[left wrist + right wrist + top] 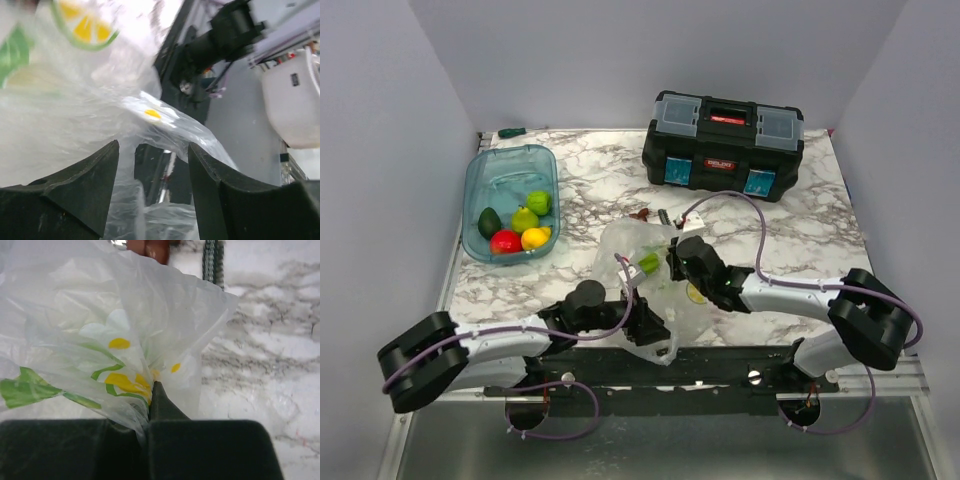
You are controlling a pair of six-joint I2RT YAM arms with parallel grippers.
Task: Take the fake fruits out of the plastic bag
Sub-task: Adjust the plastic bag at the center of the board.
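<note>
Right end effector (150, 402) pinches the plastic bag (125, 305); left end effector (152, 152) stands parted.

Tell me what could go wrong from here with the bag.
1. The right pincer is shut on only a thin fold of the plastic bag; a pull may tear the film or let it slip.
2. The left pincer stands open with loose film between its jaws; closing may catch film alone.
3. Lemon and leaf prints on the bag could pass for fruit, so a leftover piece may be missed.
</note>
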